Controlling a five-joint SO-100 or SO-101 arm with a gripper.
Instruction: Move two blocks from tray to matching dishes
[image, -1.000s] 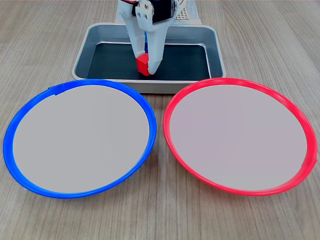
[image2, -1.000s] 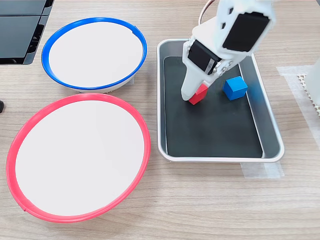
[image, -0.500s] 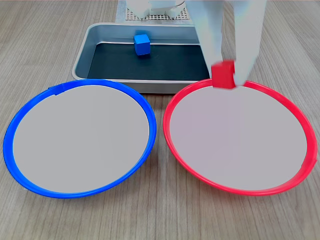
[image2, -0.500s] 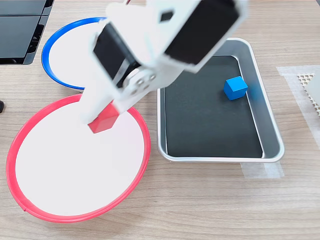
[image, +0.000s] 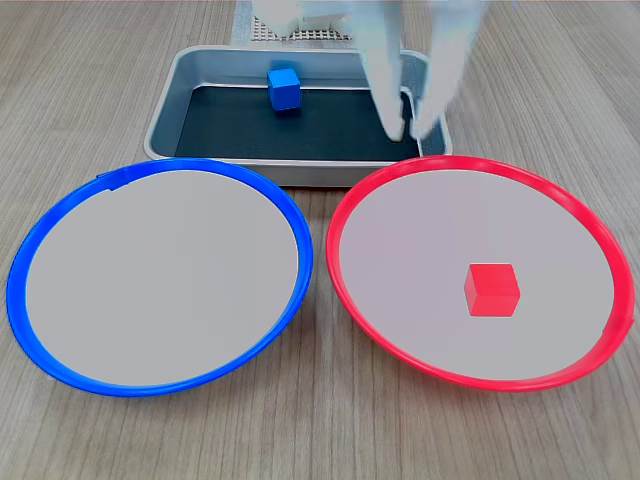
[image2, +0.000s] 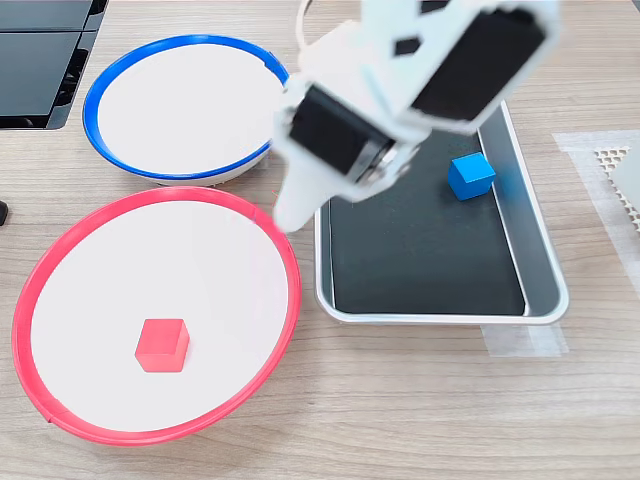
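tool (image: 412, 128) apart, empty | red block (image: 491, 290) inside red-rimmed dish (image: 345, 205), clear of rim

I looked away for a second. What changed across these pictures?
The gripper lifted the red block out of the tray, carried it over the red-rimmed dish and let go; it now lies there, jaws open and empty. The blue block and the blue-rimmed dish stayed put.

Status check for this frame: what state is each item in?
red block: resting in the red-rimmed dish, released
red-rimmed dish: holds the red block
blue block: in the tray
tray: holds only the blue block
blue-rimmed dish: empty
gripper: open, empty
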